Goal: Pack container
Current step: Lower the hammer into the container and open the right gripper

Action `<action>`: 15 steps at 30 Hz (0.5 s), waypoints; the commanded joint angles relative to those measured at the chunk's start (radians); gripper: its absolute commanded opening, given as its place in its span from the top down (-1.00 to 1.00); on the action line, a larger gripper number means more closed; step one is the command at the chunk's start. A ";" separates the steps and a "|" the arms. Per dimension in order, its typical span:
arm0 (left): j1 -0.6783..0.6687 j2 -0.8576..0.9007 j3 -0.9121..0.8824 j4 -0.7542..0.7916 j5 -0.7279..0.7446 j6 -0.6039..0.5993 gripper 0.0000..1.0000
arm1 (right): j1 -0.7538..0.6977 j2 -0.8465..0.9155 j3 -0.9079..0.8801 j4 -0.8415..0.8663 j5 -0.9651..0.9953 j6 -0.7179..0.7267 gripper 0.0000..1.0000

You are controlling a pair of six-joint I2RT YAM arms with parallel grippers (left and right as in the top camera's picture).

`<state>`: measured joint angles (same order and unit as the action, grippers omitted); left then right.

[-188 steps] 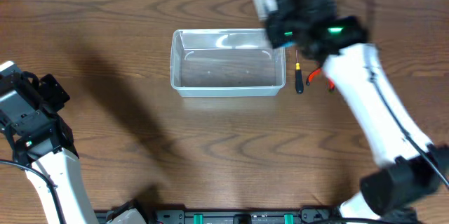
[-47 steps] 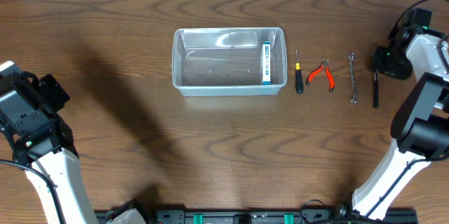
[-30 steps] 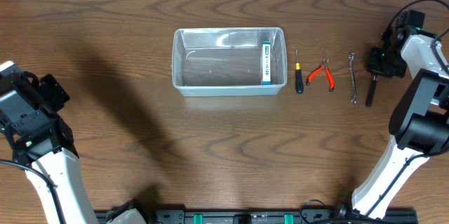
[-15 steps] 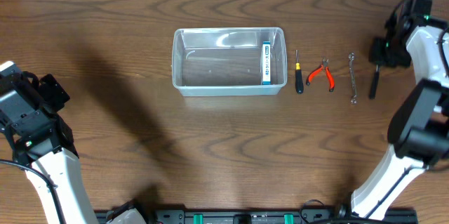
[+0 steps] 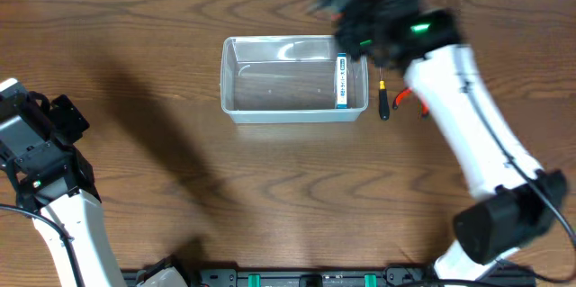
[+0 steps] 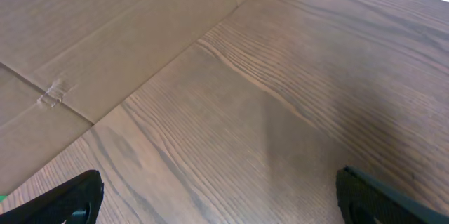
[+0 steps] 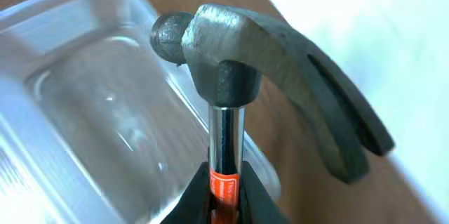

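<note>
The clear plastic container [image 5: 288,80] stands at the table's middle back, with a small blue-and-white box [image 5: 341,82] lying along its right wall. My right gripper [image 7: 226,190] is shut on the shaft of a steel claw hammer [image 7: 238,48] and holds it head-up above the container's corner [image 7: 105,112]. In the overhead view the right gripper [image 5: 353,4] is a blur over the tub's back right corner, and the hammer's head shows there as a grey blur. My left gripper [image 6: 221,206] is open and empty over bare wood at the far left.
A black-handled screwdriver [image 5: 383,100] lies just right of the tub. Red pliers [image 5: 402,98] peek out from under my right arm. The left arm [image 5: 40,156] stands at the left edge. Brown cardboard [image 6: 84,34] lies beyond the table's edge.
My right arm has swung from the far right edge to above the container's back right corner, carrying the hammer. The black-handled tool is gone from the right side. The left arm has not moved.
</note>
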<state>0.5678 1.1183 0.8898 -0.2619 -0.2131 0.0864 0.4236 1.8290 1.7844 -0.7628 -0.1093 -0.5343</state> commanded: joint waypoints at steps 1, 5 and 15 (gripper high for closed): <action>0.005 0.005 0.018 0.000 -0.008 0.014 -0.96 | 0.074 0.071 -0.006 0.052 -0.004 -0.293 0.99; 0.005 0.005 0.018 0.000 -0.008 0.014 -0.96 | 0.123 0.150 -0.006 0.123 -0.004 -0.475 0.99; 0.005 0.005 0.018 0.000 -0.008 0.014 -0.96 | 0.121 0.321 -0.006 0.301 -0.108 -0.544 0.97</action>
<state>0.5678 1.1183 0.8898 -0.2623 -0.2134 0.0864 0.5499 2.1246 1.7809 -0.4866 -0.1551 -1.0374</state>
